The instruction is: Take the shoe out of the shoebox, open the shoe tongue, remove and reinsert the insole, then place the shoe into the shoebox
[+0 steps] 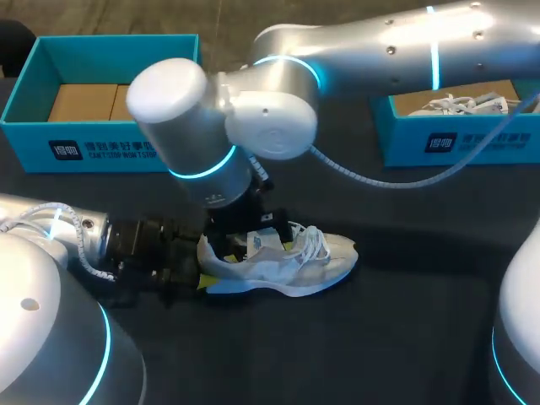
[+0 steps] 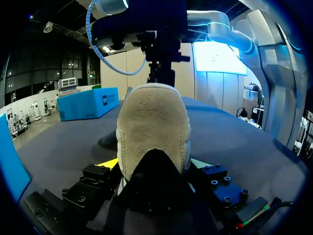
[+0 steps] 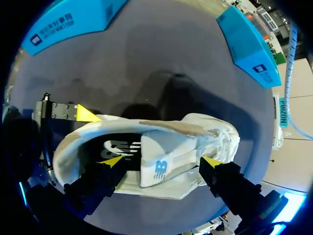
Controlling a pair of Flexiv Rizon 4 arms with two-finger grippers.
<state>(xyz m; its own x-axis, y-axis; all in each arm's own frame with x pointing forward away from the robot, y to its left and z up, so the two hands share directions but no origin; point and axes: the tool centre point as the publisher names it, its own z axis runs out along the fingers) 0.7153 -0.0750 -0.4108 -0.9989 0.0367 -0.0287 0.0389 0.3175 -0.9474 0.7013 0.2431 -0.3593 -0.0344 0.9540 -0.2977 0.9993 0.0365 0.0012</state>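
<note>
The white sneaker [image 1: 283,266] lies on the bench [image 1: 405,337]; left tool [image 2: 154,164] is clamped on its heel [image 2: 152,127]; right tool [image 3: 161,160] is apart, one finger over the insole [image 3: 120,147]; a shallow pinch could slip, or pull the heel free.

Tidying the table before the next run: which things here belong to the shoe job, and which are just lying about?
In the job: shoe, insole, left shoebox, probably.
Lying about: right shoebox holding another shoe.
</note>
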